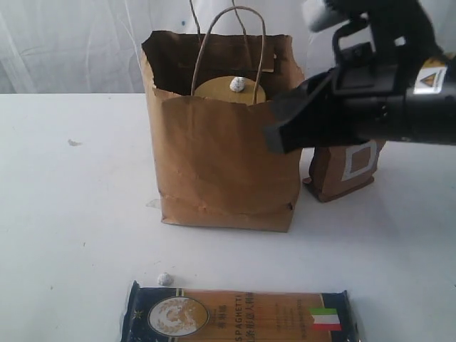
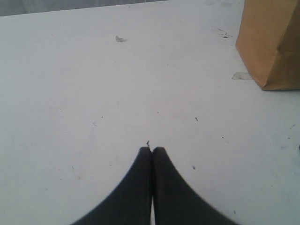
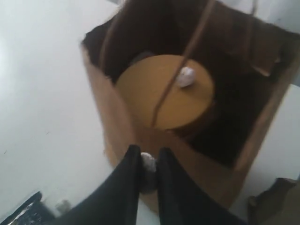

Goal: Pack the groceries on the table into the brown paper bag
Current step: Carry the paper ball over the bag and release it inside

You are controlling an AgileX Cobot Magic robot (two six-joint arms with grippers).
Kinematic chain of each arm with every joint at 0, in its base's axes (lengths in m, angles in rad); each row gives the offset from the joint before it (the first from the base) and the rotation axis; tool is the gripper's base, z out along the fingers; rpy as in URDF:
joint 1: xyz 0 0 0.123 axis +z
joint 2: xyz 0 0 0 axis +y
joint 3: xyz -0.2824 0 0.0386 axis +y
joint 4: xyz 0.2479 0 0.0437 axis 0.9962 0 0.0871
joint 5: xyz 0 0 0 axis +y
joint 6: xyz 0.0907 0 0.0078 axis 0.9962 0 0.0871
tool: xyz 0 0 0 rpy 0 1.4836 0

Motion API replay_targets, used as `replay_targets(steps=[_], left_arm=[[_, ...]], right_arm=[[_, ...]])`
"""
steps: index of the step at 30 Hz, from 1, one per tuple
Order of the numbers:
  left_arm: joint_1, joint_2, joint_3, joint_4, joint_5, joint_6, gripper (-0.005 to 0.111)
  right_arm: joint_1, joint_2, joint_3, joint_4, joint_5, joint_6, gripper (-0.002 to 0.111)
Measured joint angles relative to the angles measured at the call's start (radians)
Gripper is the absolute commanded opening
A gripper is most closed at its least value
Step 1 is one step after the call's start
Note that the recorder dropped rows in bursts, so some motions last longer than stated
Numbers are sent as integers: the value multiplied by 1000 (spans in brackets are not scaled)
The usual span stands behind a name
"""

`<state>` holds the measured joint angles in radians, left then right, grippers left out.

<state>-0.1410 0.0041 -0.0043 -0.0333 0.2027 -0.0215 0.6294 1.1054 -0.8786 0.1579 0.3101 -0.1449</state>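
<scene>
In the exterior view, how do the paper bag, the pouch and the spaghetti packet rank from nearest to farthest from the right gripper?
Measured from the right gripper:
1. Paper bag: nearest; the tips are at its upper right corner.
2. Pouch: next, standing just right of the bag.
3. Spaghetti packet: farthest, lying flat in front of the bag at the bottom of the view.
</scene>
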Motion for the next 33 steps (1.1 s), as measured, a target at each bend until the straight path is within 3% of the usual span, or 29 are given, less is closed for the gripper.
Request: replay_targets(steps=[6, 18, 21, 27, 33], left_arm=[[0, 0, 0, 0, 0, 0, 0], [0, 0, 0, 0, 0, 0, 0], [0, 0, 0, 0, 0, 0, 0], [0, 0, 0, 0, 0, 0, 0], [0, 0, 0, 0, 0, 0, 0]], right_arm=[[-89, 16, -87, -71, 27, 109, 3], [-99, 250, -352, -74, 183, 89, 5], [-99, 305, -391, -74, 212, 85, 16], [-99, 339, -423, -74, 218, 71, 49], [-99, 330, -424, -77, 218, 59, 52]])
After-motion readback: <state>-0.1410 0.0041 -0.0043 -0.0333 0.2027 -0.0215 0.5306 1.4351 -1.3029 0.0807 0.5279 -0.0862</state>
